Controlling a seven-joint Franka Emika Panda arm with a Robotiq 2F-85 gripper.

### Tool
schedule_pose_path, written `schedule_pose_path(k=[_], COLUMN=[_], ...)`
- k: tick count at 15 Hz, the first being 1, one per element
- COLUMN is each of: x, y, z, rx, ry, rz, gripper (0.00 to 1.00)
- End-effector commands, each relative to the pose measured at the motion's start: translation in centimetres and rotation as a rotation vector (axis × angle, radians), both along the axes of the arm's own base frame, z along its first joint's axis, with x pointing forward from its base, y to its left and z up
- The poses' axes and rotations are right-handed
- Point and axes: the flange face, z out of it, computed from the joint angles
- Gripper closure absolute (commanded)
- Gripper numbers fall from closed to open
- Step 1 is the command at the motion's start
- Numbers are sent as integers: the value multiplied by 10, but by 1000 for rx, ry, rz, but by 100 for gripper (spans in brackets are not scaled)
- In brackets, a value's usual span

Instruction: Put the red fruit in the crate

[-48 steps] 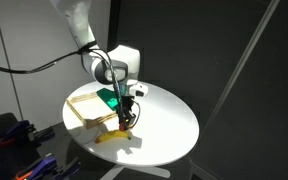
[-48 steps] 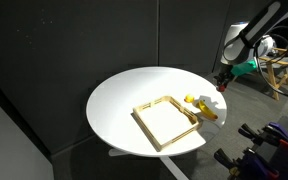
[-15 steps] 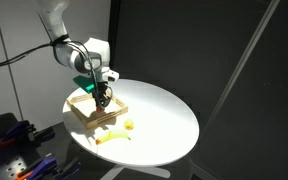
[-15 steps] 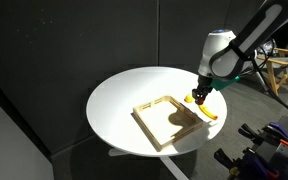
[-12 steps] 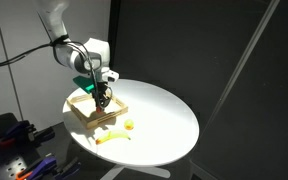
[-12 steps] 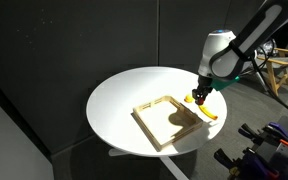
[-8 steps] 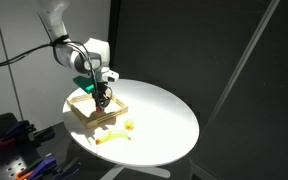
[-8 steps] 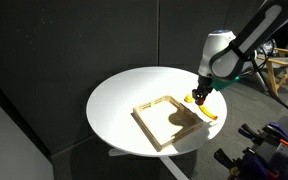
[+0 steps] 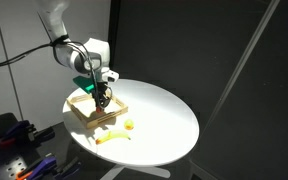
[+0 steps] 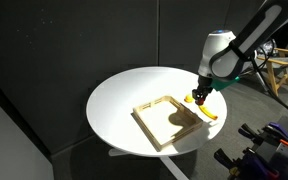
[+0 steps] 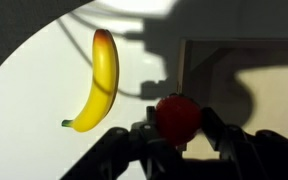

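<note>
- We find the gripper (image 11: pixel 176 128) pinching the fruit (image 11: pixel 176 116) between its two fingers (image 11: pixel 213 126), with the jaws pressed against the fruit's sides.
- The fruit hangs off the table (image 10: pixel 124 95), at the edge of the crate (image 10: pixel 164 122) on the side nearest the banana (image 10: pixel 209 113). We cannot tell whether it is over the wall or the floor.
- In the wrist view, the banana lies flat on the table beside the crate's wall, apart from it.
- In an exterior view, a small pale fruit (image 9: pixel 129 125) sits on the table near the banana, outside the crate.
</note>
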Motion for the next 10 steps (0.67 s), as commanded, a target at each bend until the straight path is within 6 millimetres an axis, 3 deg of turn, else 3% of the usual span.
schedule_pose_path(k=[1, 10], x=[1, 13], y=[4, 34], z=[10, 32], rx=[11, 7], ry=[-12, -14], rz=[14, 50], gripper=[76, 76])
